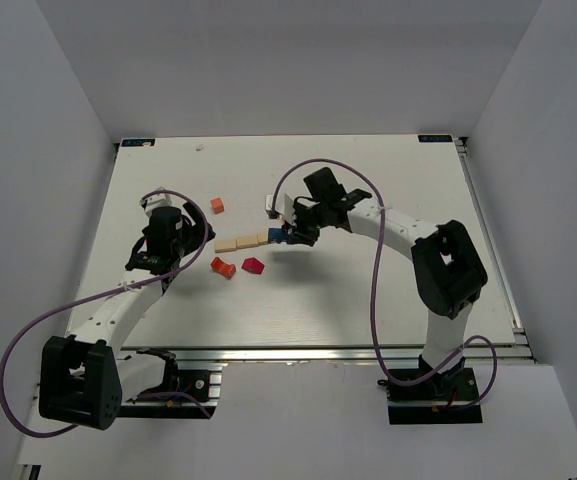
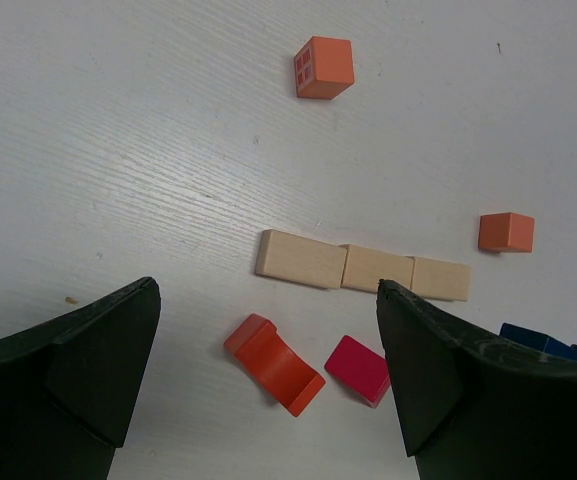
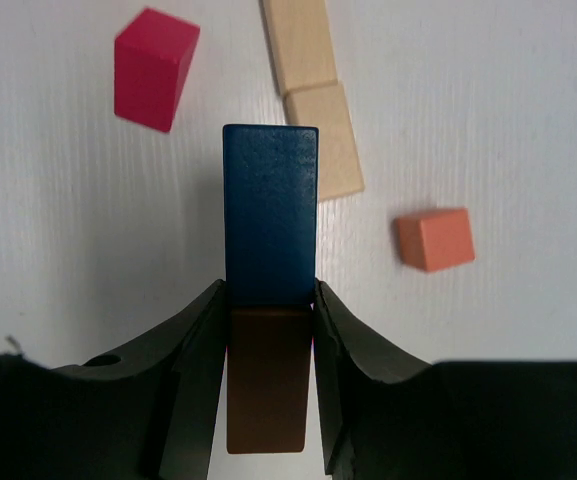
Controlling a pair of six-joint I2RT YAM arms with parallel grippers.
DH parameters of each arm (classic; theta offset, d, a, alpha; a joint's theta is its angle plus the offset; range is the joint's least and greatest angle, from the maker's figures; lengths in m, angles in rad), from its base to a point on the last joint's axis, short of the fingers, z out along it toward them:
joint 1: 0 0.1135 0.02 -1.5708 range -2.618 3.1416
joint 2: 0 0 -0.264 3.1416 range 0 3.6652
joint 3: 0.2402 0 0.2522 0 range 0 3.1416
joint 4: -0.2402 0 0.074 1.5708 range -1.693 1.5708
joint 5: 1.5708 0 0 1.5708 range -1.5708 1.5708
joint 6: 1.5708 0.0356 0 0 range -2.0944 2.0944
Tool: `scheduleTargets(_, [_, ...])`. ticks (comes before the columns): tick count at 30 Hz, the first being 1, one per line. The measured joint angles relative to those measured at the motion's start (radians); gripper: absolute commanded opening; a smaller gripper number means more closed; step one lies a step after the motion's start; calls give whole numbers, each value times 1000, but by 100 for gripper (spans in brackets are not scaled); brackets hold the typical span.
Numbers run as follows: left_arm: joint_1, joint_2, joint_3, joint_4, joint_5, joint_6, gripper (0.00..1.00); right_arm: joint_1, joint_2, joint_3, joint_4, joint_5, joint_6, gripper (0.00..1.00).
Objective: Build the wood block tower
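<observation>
A row of three pale tan blocks (image 1: pixel 242 242) lies mid-table and also shows in the left wrist view (image 2: pixel 363 266). My right gripper (image 1: pixel 286 236) is shut on a blue block (image 3: pixel 270 210), with a brown block (image 3: pixel 268 385) between the fingers just behind it. It holds them at the right end of the tan row (image 3: pixel 313 90). My left gripper (image 2: pixel 268 385) is open and hovers to the left of an orange-red arch block (image 2: pixel 274 363) and a red block (image 2: pixel 360 369), touching neither.
An orange cube with a window pattern (image 2: pixel 323 67) lies beyond the tan row. A plain orange cube (image 3: pixel 435 239) sits near the row's right end. The arch block (image 1: pixel 222 267) and red block (image 1: pixel 254 265) lie in front of the row.
</observation>
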Motion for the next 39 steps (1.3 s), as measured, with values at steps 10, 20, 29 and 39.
scheduleTargets(10, [0, -7, 0, -2, -15, -14, 98, 79, 185, 314, -92, -34, -65, 21])
scheduleTargets(20, [0, -15, 0, -12, -49, -26, 98, 120, 369, 583, -185, -66, -118, 19])
scheduleTargets(29, [0, -35, 0, -16, -64, -26, 98, 131, 426, 656, -257, -77, -188, 18])
scheduleTargets(39, [0, -34, 0, -16, -71, -26, 98, 143, 464, 686, -280, -73, -194, 17])
